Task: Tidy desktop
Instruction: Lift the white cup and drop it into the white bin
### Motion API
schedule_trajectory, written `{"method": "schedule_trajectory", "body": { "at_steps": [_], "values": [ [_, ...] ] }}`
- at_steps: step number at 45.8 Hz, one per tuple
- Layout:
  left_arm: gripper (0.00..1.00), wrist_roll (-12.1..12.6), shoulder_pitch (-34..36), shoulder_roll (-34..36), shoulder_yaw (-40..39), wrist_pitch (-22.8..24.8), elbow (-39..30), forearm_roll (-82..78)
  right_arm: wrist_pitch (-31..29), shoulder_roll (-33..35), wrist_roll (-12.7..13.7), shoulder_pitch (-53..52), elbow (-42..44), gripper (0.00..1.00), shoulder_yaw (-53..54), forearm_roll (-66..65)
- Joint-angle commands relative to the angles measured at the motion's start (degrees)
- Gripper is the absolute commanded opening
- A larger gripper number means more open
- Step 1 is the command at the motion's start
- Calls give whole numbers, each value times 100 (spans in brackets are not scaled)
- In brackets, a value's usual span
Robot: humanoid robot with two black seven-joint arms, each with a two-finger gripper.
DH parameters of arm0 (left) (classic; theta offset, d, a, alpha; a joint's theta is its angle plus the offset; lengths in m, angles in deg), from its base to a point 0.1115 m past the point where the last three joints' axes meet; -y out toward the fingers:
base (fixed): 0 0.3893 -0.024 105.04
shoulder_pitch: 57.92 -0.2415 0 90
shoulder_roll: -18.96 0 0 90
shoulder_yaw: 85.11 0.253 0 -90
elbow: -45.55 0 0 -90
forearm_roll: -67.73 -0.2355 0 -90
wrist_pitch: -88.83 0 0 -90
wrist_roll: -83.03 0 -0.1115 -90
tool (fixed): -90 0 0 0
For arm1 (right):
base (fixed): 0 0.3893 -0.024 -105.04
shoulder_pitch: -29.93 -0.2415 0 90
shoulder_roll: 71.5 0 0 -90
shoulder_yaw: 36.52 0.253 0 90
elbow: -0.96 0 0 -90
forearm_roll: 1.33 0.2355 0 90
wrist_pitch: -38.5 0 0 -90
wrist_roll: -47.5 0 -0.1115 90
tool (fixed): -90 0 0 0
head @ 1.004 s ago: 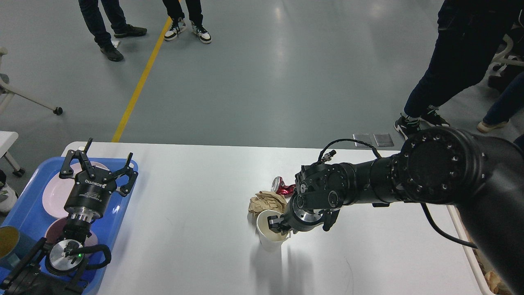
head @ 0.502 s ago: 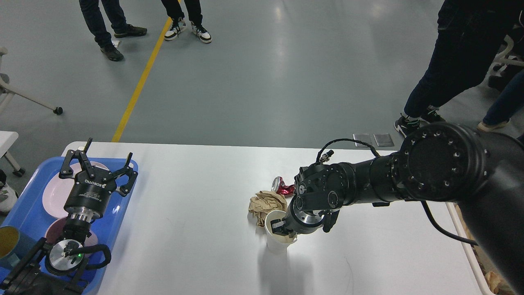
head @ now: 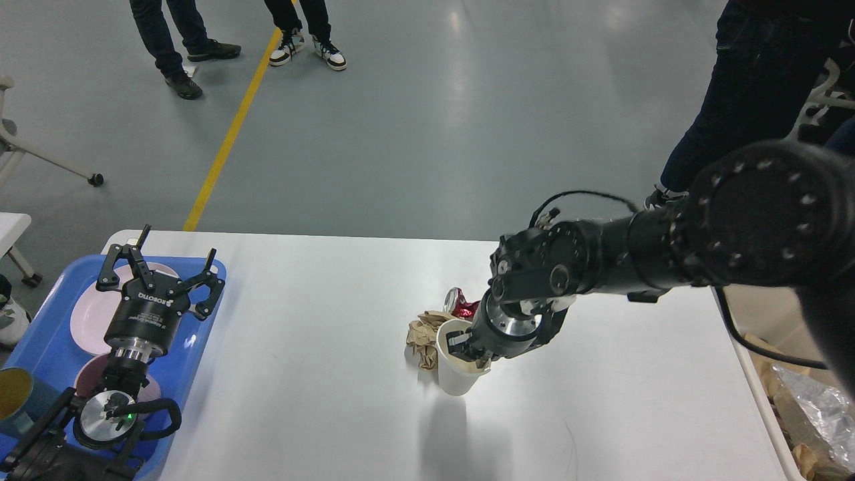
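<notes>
The white desktop (head: 320, 347) fills the lower part of the head view. A white paper cup (head: 457, 371) hangs above it near the middle, casting a shadow below, with my right gripper (head: 467, 351) shut on its rim, one finger inside. Just behind the cup lie a crumpled brown paper ball (head: 421, 331) and a crushed red can (head: 461, 304). My left gripper (head: 160, 270) stands open over the blue tray (head: 47, 347) at the left, holding nothing.
The blue tray holds two pink plates (head: 90, 321) and a dark cup (head: 13, 394) with a yellow inside. A bin with paper and foil waste (head: 801, 414) sits past the right table edge. People's legs (head: 741, 100) stand beyond the table.
My right gripper has lifted the white cup off the desktop and carried it up and slightly right. The left arm has not moved.
</notes>
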Motion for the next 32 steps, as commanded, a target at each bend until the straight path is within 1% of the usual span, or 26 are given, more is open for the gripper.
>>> {"method": "schedule_trajectory", "body": {
  "at_steps": [1, 7, 10, 12, 16, 18, 19, 27, 32],
  "values": [
    [96, 0, 0, 0, -7, 0, 0, -1, -360, 460, -22, -922, -611, 0, -258, 165],
    [96, -9, 0, 0, 1, 0, 0, -1, -413, 1031, -66, -2046, -1428, 0, -635, 323],
    [96, -9, 0, 0, 1, 0, 0, 7, -527, 1154, -215, -2626, -1745, 0, -907, 490],
    [96, -9, 0, 0, 1, 0, 0, -1, -650, 1163, -425, -2978, -1912, 0, -1136, 552],
    [96, -9, 0, 0, 1, 0, 0, -1, -887, 1093, -1172, -3445, -2097, 0, -1628, 561],
    [96, -9, 0, 0, 1, 0, 0, -1, -923, 1041, -1392, -3525, -2141, 0, -1787, 561],
    [96, -9, 0, 0, 1, 0, 0, -1, -932, 1032, -1445, -3534, -2141, 0, -1848, 561],
    [96, -9, 0, 0, 1, 0, 0, -1, -897, 1128, -1428, -3525, -2106, 0, -2077, 526],
    [96, -9, 0, 0, 1, 0, 0, 7, -844, 1444, -1428, -3394, -2028, 0, -2612, 517]
  ]
}}
